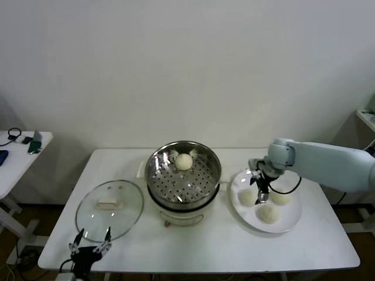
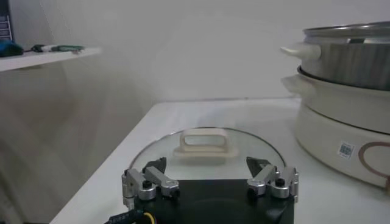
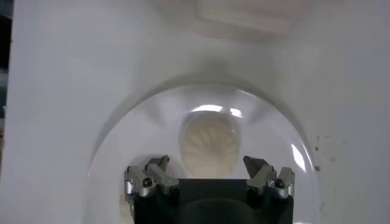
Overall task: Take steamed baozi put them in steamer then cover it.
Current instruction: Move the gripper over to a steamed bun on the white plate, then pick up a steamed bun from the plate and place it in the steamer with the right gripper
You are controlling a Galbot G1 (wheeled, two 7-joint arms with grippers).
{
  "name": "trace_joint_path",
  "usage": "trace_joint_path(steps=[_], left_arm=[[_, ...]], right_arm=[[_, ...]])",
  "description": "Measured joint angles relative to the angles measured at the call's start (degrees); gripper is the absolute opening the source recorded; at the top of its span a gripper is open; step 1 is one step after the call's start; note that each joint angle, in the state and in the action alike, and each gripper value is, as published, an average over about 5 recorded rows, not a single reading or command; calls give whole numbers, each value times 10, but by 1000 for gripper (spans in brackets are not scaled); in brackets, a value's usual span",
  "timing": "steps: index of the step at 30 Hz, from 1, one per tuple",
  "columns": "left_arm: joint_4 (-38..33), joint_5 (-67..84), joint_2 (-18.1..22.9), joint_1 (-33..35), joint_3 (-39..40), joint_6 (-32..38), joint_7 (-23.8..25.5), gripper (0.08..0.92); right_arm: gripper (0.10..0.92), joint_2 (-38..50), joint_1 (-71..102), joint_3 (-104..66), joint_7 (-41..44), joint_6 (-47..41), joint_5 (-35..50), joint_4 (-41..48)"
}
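The steel steamer (image 1: 183,175) stands mid-table on its cream pot base and holds one baozi (image 1: 184,161) at its far side. Three more baozi lie on a white plate (image 1: 288,221) to its right: one (image 1: 247,197), one (image 1: 280,198), one (image 1: 269,214). My right gripper (image 1: 262,188) is open and hovers over the plate, above the left baozi, which shows between its fingers in the right wrist view (image 3: 210,145). The glass cover (image 1: 109,209) lies flat left of the steamer. My left gripper (image 1: 91,247) is open and idle at the table's front edge, just before the cover (image 2: 207,149).
A side table (image 1: 17,153) with small items stands at far left. The steamer's pot base (image 2: 341,122) rises ahead and to the right of the left gripper. The table's front edge runs near the cover and the plate.
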State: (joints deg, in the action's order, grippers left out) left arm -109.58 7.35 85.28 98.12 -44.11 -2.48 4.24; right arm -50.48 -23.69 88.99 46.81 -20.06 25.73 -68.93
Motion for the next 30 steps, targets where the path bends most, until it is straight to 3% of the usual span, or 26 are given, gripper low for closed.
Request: trace_joint_path(steps=[21,30], left_arm=[[-2,3,-1,-4,0,-1,-1,823],[-5,3,-2,-6,1,-4,-2,823]], right_arm=[[500,-10,-1,-14,16,0,1,12],[475,-14,-119,38,60,23,38,-2]])
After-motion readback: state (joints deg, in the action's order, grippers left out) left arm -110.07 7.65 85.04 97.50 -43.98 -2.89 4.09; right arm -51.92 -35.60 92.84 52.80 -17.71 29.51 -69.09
